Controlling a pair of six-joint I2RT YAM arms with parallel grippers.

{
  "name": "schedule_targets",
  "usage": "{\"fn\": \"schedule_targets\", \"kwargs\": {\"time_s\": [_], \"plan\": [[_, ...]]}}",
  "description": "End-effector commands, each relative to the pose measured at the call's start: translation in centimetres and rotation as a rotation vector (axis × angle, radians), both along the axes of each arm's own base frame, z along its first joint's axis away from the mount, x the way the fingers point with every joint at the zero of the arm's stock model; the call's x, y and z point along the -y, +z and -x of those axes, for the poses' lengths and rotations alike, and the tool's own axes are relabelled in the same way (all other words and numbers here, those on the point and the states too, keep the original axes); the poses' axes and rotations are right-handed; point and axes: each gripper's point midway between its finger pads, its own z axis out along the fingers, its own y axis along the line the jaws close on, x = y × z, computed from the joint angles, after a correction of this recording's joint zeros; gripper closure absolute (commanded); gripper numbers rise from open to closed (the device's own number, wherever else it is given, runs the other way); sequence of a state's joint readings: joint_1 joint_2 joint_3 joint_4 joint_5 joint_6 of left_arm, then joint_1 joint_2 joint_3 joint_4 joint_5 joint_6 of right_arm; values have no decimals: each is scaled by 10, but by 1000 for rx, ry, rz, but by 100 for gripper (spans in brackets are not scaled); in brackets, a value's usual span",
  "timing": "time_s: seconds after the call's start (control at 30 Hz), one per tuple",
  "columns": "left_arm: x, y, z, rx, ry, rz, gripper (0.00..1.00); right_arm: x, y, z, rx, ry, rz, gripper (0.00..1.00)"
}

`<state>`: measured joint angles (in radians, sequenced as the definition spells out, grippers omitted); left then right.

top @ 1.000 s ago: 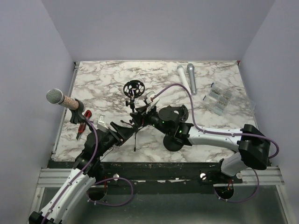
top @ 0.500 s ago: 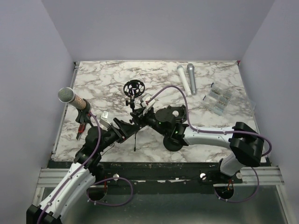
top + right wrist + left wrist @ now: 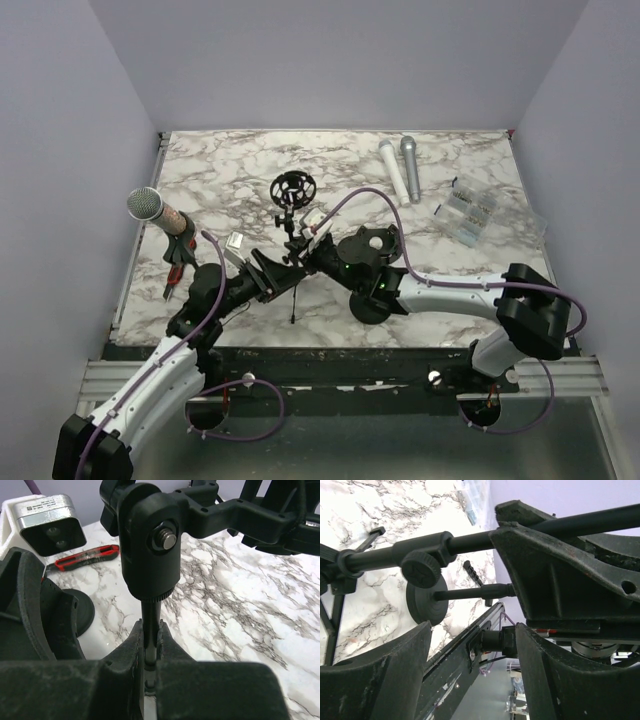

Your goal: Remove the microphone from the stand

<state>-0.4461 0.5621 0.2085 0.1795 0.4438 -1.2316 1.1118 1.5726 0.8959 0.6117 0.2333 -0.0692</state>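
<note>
The microphone [image 3: 147, 205] has a silver mesh head and a tan body. It sits tilted in a black clip [image 3: 183, 243] at the table's left, and the stand below it is hidden by my left arm. A round black base [image 3: 425, 601] with a rod shows in the left wrist view. My right gripper [image 3: 298, 250] [image 3: 150, 635] is shut on the pole [image 3: 150, 612] of a black tripod stand with an empty shock mount [image 3: 291, 188]. My left gripper [image 3: 268, 276] [image 3: 472, 635] is open and empty, just below that pole [image 3: 465, 541].
A white microphone [image 3: 392, 170] and a grey microphone [image 3: 410, 166] lie at the back right. Clear plastic packets [image 3: 470, 212] lie to their right. A red cutter [image 3: 172, 272] [image 3: 85, 557] lies at the left edge, under the clipped microphone.
The clipped microphone's head has shifted right. My left arm has moved forward and right towards the tripod stand. The tripod and shock mount have drifted slightly right in my right gripper.
</note>
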Motion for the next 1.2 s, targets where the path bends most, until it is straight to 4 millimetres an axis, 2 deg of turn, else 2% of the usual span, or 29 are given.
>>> {"fn": "schedule_targets", "kwargs": {"time_s": [0.0,0.1,0.27,0.47,0.67,0.9,1.17], "plan": [[10,22,-3,66,-49,34,35,23,-9,-5,20,0,99,99],[13,16,-8,60,-60,5,39,30,-9,-4,9,14,106,99],[16,10,-17,58,-62,-18,43,42,-25,-6,-27,22,140,99],[26,15,-27,45,-109,7,53,53,-30,-7,-49,10,126,99],[25,16,-38,35,-80,34,54,52,-29,-7,-54,23,125,99],[20,7,-50,11,-55,42,64,52,-30,-7,-58,27,125,99],[16,-5,-59,-15,-31,4,64,50,-31,-8,-61,28,129,99]]}}
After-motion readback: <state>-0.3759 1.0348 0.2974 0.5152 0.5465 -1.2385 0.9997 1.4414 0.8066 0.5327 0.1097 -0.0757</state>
